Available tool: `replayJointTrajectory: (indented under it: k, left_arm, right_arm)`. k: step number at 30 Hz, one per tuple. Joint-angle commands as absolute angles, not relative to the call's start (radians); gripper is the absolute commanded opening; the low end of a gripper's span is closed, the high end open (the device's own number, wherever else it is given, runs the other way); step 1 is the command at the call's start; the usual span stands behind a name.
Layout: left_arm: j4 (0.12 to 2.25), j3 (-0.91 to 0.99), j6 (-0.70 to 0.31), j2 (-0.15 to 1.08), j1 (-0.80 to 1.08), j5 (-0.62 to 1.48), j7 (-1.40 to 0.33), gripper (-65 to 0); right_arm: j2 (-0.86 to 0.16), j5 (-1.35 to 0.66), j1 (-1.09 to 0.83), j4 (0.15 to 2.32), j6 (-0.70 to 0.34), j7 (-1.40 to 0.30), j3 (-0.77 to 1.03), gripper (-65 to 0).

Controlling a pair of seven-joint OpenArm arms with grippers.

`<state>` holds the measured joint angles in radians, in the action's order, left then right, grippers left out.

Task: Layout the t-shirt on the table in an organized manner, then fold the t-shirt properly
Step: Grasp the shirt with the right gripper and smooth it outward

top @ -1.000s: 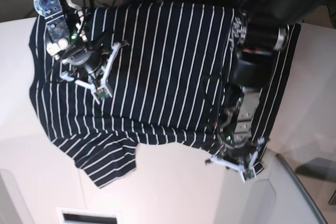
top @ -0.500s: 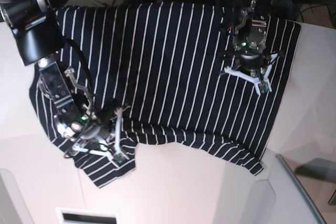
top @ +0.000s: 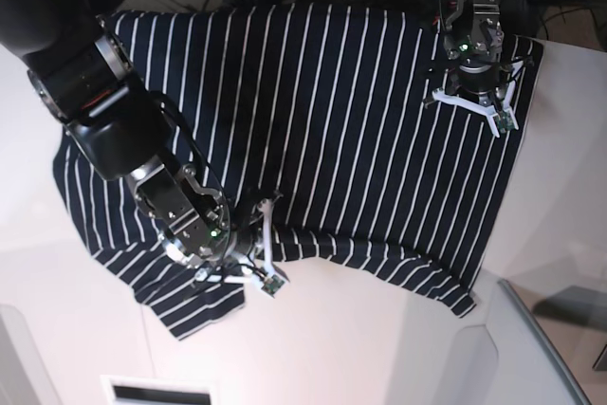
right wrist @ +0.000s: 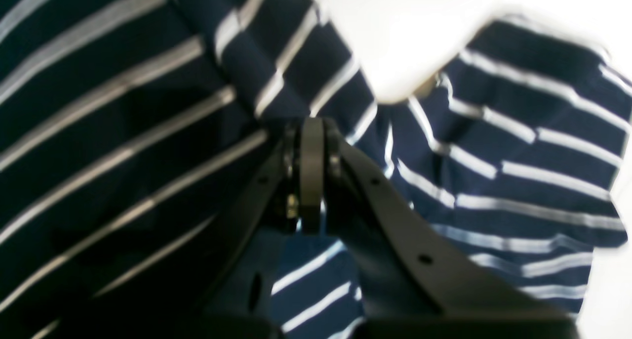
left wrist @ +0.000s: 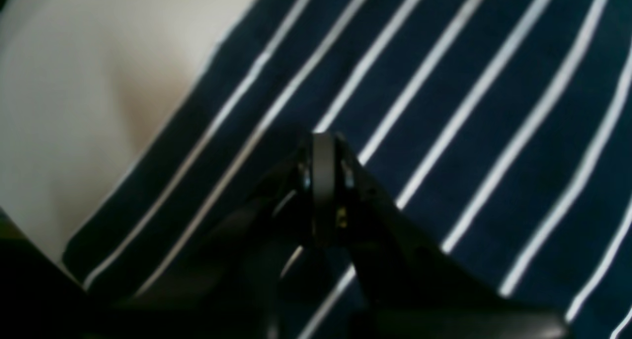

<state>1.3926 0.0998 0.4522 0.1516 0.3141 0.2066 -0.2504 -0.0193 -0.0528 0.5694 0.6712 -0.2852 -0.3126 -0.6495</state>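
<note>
Fingers of both grippers are pressed fully together. Left gripper [left wrist: 323,181]: its closed tips sit over striped fabric close to the hem, near a corner of the t-shirt [left wrist: 444,107]; whether cloth is pinched between them cannot be told. Right gripper [right wrist: 311,176]: its closed tips sit at the junction of sleeve and body, where the fabric is bunched and the stripes change direction; a grip on the cloth cannot be confirmed.

Base view: the left gripper [top: 474,101] is over the garment's far right area, beside its right edge. The right gripper [top: 248,263] is at the near hem, next to the rumpled sleeve at lower left. The t-shirt [top: 322,120] lies spread, stripes running from far to near, across the off-white table [top: 360,348], its far edge reaching the table's back edge.
</note>
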Motion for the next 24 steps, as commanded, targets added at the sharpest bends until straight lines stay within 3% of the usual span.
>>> replayJointTrajectory:
  k: [1, 7, 21, 24]
  left_arm:
    - [1.406, 0.113, 0.463, 0.159, 0.328, 0.196, -0.231, -65.0]
    - [1.400, 0.159, 0.463, 0.159, 0.360, 0.196, -0.231, -65.0]
    - [1.270, 0.206, 0.463, 0.157, 0.389, 0.196, -0.228, -65.0]
    - [1.237, 0.262, 0.463, 0.156, 0.389, 0.196, -0.228, -65.0]
  right_arm:
    - [-0.012, -0.051, 0.611, 0.639, -0.275, -0.274, -0.645, -65.0]
    - [-0.001, -0.051, 0.667, 0.461, -0.275, -0.145, -0.644, -64.8]
    - [-0.033, -0.051, 0.659, 0.283, -0.266, 0.114, -0.641, -64.8]
    - [-0.053, -0.051, 0.661, 0.285, -0.200, 0.122, -0.645, -64.7]
